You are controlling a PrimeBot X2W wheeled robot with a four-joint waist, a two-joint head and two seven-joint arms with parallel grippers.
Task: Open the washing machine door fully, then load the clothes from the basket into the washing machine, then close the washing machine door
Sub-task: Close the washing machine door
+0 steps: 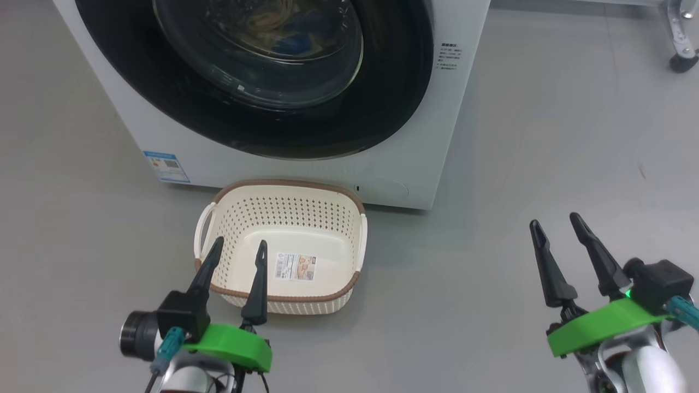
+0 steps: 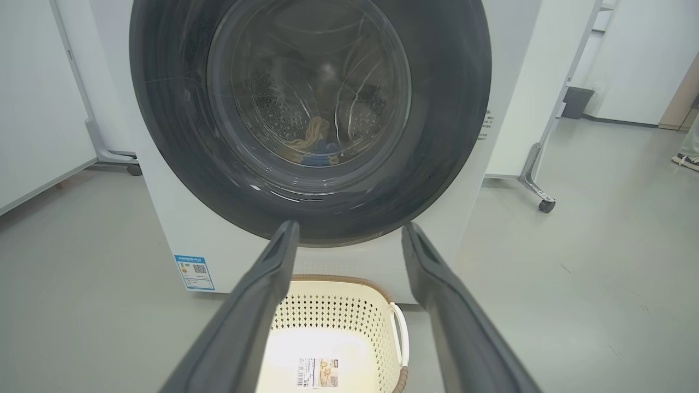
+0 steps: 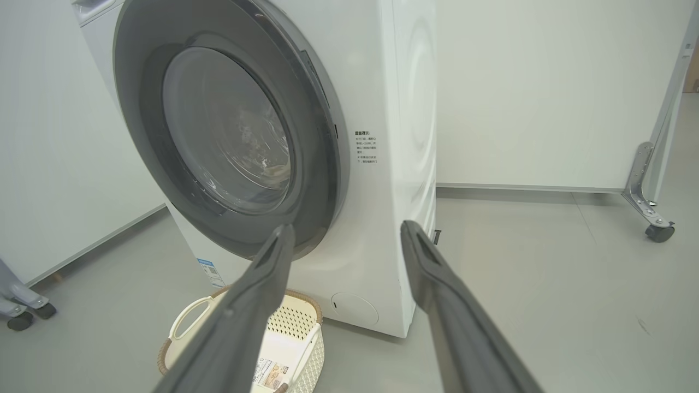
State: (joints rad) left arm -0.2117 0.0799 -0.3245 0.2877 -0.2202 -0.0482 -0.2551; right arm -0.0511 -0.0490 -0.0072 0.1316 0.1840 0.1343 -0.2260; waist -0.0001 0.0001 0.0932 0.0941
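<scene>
This looks like a lab or test room, not a home. The washing machine (image 1: 426,136) stands free on a bare grey floor (image 1: 573,164) between plain white partition panels (image 3: 546,93) on metal feet with castors (image 3: 659,233). A dark bin (image 2: 576,102) sits by the far wall.

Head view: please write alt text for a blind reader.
A white washing machine stands with its round black-rimmed door closed, clothes visible through it. An empty cream basket sits on the floor before it. Both grippers are open: left gripper at the basket's near rim, right gripper over the floor.
</scene>
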